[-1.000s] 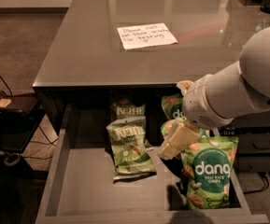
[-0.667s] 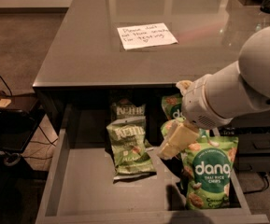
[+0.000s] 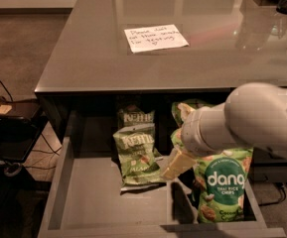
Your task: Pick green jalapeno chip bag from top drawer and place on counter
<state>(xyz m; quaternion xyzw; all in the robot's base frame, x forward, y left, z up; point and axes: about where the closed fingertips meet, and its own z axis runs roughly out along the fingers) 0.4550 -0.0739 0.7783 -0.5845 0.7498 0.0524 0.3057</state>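
Gripper (image 3: 176, 163) lower; beside green jalapeno chip bag (image 3: 136, 151) | over top drawer (image 3: 96, 202)

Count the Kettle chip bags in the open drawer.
2. The crinkly olive-green Kettle bag lies midway in the shallow dark-grey drawer; the darker Kettle bag sits behind it. The hand is beside the front one; the white arm may hide more.

Cream gripper (image 3: 175, 163) over dark-grey drawer (image 3: 91, 197), beside olive-green, white-lettered chip bag (image 3: 134, 150)

The arm (image 3: 252, 120) extends from the right, gripper (image 3: 175, 163) angled down-left.
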